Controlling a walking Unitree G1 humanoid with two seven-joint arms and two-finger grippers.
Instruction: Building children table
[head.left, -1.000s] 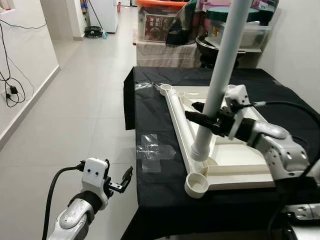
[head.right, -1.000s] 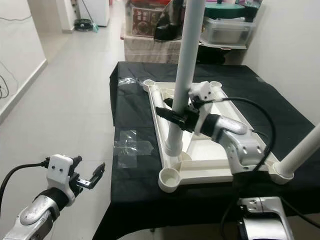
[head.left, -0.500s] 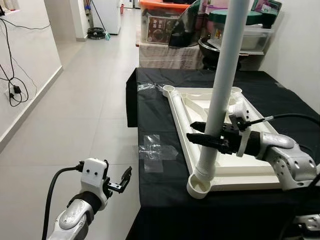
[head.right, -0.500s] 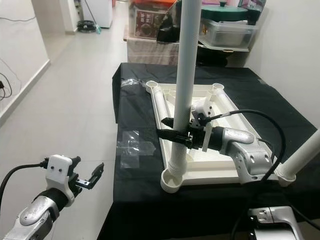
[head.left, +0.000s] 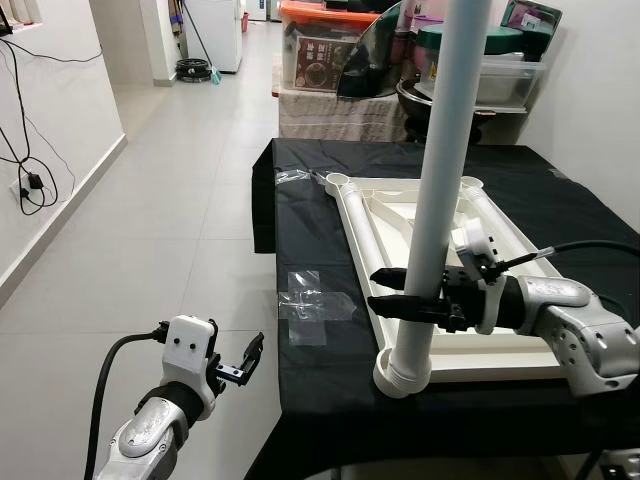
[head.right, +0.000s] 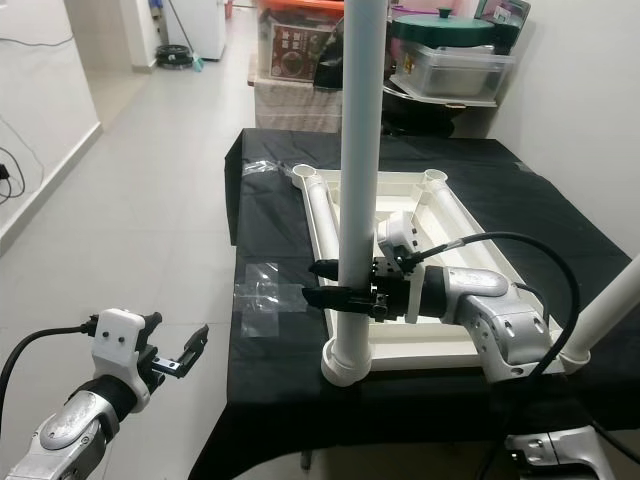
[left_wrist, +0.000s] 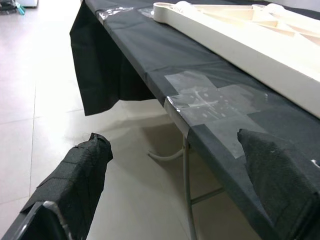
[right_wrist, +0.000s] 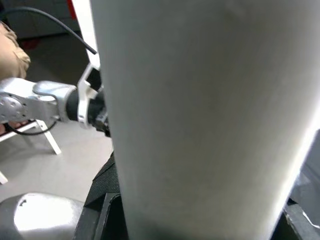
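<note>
Nearest of all, the left tool (head.left: 238, 366) hangs low beside the bench (head.left: 310, 230), over the tiled floor (head.left: 170, 200). Its two black fingers (left_wrist: 82, 175) are spread apart and hold nothing.

On the near edge of the bench, which wears a black cloth, a white table leg (head.left: 430, 200) stands straight up. Its bottom end sits in the round corner socket (head.left: 400, 375) of the upside-down white table top (head.left: 450, 330). The right tool (head.left: 395, 293) is clamped around the leg, a little above the socket. A black finger shows on each side of the tube.

The leg looks like a hollow plastic tube, so it is likely light and stiff. It is smooth and round, so it may slip or spin in the grip. It is tall, so the top could wobble. Holding it low, near the socket, looks like the best spot for pushing it straight down.

A patch of clear tape (head.left: 310, 305) sticks to the cloth beside the table top. Farther back, the other sockets (head.left: 338, 180) stand open. Behind the bench sit plastic storage boxes (head.left: 320, 45).
</note>
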